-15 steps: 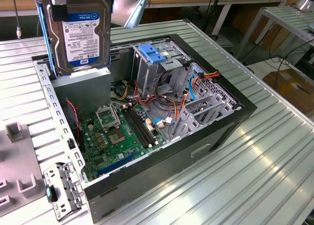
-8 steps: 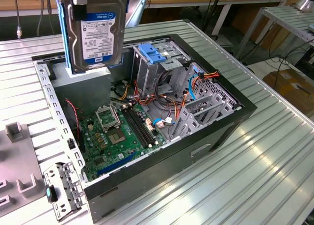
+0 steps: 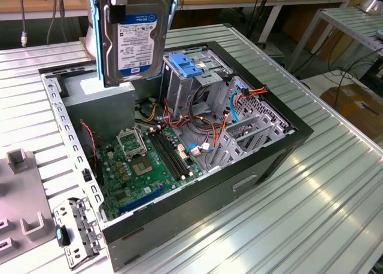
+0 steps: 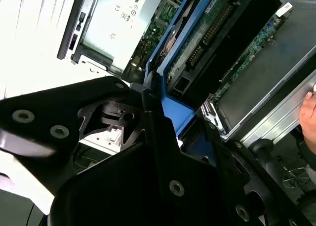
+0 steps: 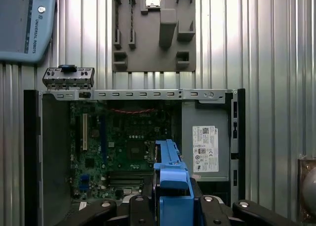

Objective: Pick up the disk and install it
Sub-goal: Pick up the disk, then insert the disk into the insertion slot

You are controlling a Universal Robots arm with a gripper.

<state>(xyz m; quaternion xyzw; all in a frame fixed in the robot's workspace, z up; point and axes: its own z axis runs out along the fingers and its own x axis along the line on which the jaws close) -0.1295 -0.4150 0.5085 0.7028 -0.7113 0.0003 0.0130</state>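
- The ribbed metal desk [image 3: 311, 214] is covered mostly by an open black computer case [image 3: 257, 166], laid on its side.
- A green motherboard [image 3: 149, 166] is seen on the case floor, with a grey power supply [image 5: 205, 137] beside it in the first wrist view.
- A metal drive cage [image 3: 197, 88], topped by a light-blue latch [image 3: 187, 64], stands inside the case toward the exterior view's right.
- The disk [image 3: 134, 40] is held upright in the air above the case, its label turned to the exterior camera, apart from the cage.
- The pincer [image 5: 172, 199] is closed on the disk's blue carrier frame, which is gripped between the black fingers [image 5: 143, 204].
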